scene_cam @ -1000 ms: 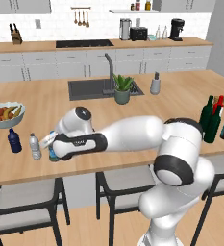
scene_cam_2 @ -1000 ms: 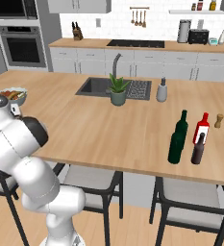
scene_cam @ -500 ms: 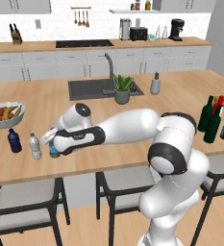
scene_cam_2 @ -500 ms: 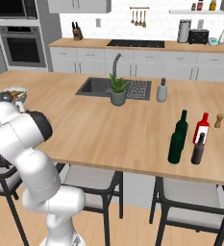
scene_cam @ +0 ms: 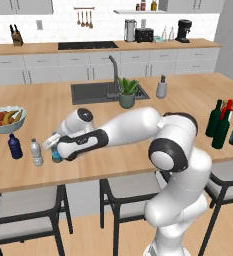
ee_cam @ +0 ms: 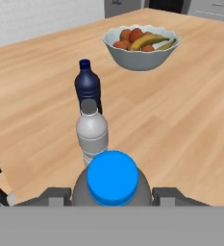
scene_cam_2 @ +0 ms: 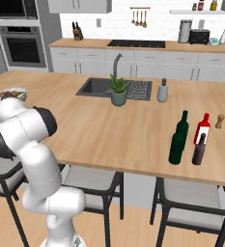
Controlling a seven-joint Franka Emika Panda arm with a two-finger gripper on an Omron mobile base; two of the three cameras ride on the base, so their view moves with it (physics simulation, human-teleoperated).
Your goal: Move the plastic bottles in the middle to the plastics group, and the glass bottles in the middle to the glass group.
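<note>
Blue-capped water bottle sits low in the hand view, between the two dark finger tips of the gripper, which stand on either side of its shoulders; the jaws look clamped on it. In the left base view the same bottle shows at the left of the frame, just right of the silvery-clear bottle, with the gripper over it.

Risk, as I judge it: the silvery-clear bottle stands just beyond the held one, and the navy bottle right behind that. Any push forward or a tilted release could knock the first into the second and topple the plastics group. A release before the base rests flat on the wooden counter would let the bottle tip toward the fruit bowl side.

At the right of the right base view, the green wine bottle, red bottle and brown bottle stand close together. The red one carries a white label; no writing is legible on it or anywhere else.
</note>
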